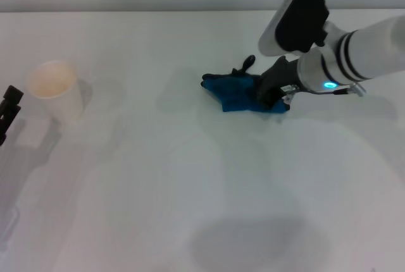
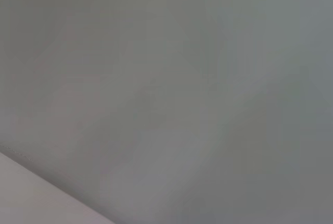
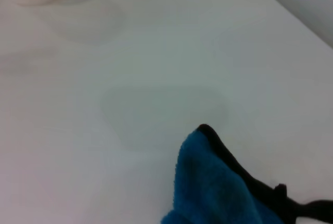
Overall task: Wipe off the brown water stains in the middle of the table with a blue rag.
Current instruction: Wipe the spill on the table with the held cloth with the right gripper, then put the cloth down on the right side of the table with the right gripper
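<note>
The blue rag (image 1: 237,93) lies bunched on the white table (image 1: 190,177), right of centre toward the back, with its black loop (image 1: 247,64) sticking up. My right gripper (image 1: 273,93) is shut on the rag's right side, and the arm reaches in from the right. In the right wrist view the blue rag (image 3: 213,187) fills the lower part, black edging along its side. The brown water stains do not show in any view; only a faint greyish patch (image 3: 161,109) lies on the table just beyond the rag. My left gripper (image 1: 9,106) is parked at the far left edge.
A white paper cup (image 1: 57,88) stands upright at the left, close to the left gripper. The table's far edge (image 1: 158,11) runs along the back. The left wrist view shows only plain grey surface.
</note>
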Robot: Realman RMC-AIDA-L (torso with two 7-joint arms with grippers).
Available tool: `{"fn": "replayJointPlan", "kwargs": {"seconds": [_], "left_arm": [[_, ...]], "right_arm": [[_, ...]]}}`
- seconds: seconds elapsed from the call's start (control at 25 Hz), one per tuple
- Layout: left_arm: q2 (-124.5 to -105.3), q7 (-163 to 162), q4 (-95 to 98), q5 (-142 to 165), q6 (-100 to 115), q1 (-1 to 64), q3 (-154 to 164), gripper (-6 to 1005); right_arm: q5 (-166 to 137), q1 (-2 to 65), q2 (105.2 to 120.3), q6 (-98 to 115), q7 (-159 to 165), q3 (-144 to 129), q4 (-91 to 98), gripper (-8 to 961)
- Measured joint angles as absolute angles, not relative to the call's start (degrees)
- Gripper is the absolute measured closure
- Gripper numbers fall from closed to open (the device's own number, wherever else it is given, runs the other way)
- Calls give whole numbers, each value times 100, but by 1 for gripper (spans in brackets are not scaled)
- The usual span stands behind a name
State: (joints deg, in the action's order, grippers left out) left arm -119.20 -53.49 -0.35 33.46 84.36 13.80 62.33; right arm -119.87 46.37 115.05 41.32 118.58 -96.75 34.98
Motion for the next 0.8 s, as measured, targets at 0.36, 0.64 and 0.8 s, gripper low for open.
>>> {"fn": "replayJointPlan", "kwargs": {"seconds": [0.36, 0.64, 0.8], "left_arm": [[-11930, -5409, -35, 3147, 8438, 1372, 6160, 111], [-11923, -5413, -35, 3024, 8438, 1349, 6161, 111], [-11919, -5414, -35, 3023, 8438, 1379, 6161, 111]], "right_arm": [[-13148, 4523, 11482, 5968, 12501, -8333, 4172, 867], [-13529, 4340, 11478, 6454, 12849, -8293, 4533, 864], [-13542, 4281, 11478, 6475, 12818, -8285, 4656, 862]]}}
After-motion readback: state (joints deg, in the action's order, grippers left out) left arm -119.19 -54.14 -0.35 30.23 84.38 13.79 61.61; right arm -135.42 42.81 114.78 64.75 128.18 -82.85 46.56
